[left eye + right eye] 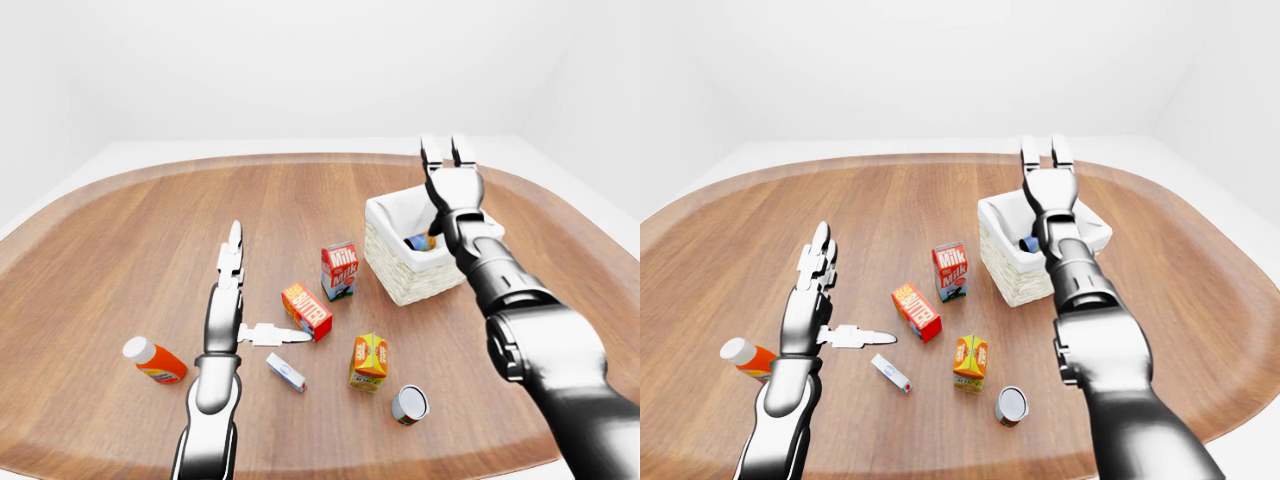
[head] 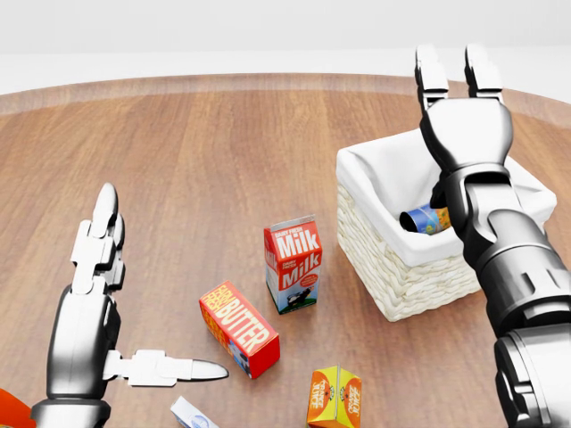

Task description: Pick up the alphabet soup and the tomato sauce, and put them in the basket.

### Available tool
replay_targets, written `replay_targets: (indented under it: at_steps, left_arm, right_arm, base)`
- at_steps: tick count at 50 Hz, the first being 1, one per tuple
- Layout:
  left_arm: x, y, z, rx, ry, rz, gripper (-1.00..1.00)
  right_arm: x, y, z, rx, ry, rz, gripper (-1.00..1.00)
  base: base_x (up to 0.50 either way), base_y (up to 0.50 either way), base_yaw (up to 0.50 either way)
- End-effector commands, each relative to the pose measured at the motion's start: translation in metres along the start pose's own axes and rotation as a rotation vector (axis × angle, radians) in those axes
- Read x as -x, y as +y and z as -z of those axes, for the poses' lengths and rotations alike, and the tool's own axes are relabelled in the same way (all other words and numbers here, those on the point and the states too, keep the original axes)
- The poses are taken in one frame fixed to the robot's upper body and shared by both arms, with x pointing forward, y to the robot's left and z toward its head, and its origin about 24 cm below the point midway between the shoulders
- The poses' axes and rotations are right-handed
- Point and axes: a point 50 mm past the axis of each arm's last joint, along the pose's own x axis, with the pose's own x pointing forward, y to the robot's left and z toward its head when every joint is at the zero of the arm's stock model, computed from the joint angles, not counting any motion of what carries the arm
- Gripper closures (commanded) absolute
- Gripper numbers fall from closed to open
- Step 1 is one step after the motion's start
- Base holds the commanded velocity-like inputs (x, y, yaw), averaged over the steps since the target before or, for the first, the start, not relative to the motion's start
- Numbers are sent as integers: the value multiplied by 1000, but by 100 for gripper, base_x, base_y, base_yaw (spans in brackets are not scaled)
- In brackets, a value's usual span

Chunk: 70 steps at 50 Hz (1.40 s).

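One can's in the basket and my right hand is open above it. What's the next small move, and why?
Probably lift the right hand clear of the basket and swing it toward the can lying near the left-eye view's bottom edge. The hand is open and empty, one can already lies inside, and that lone can looks like the remaining target, though its label isn't readable.

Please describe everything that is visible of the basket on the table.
The basket is a boxy, cream-coloured wicker container with a white cloth liner folded over its rim. It stands upright on the wooden table, right of the milk carton in the head view. A can with a blue label lies inside. The open right hand is above it, not touching.
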Motion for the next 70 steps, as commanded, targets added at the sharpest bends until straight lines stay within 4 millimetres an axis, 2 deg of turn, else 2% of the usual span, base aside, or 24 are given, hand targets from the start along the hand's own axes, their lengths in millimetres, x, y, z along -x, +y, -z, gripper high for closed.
replay_targets:
  at_steps: [1, 10, 12, 21, 31, 46, 56, 61, 70]
  left_arm:
    - [1, 1, -2, -7, -9, -13, -100]
    - [0, 2, -3, -9, -11, -14, -100]
    - [0, 2, -3, -9, -14, -14, -100]
    - [-1, 2, -2, -8, -10, -14, -100]
    - [0, 2, -2, -7, -9, -13, -100]
    - [1, 1, -1, -7, -3, -12, -100]
    - [1, 1, -2, -6, -8, -12, -100]
    - [1, 2, -1, -6, -3, -13, -100]
    - [0, 2, 0, -7, -1, -12, -100]
  right_arm:
    - [-2, -7, 10, -19, 36, 23, -100]
    - [-4, -12, 17, -84, 85, 50, -100]
    - [-4, -14, 19, -156, 126, 66, -100]
    - [-8, -19, 15, -241, 146, 98, -100]
    - [-1, -10, 19, -277, 173, 82, -100]
    - [0, -23, 13, -391, 156, 200, -100]
    - [9, -33, 4, -531, 115, 252, -100]
    - [18, -41, -1, -710, 74, 233, -100]
    - [34, -49, -10, -798, -1, 247, -100]
  base:
    - [0, 0, 0]
    - [0, 0, 0]
    - [0, 0, 0]
    - [0, 0, 0]
    - [0, 0, 0]
    - [0, 0, 0]
    - [0, 0, 0]
    - [0, 0, 0]
    - [0, 0, 0]
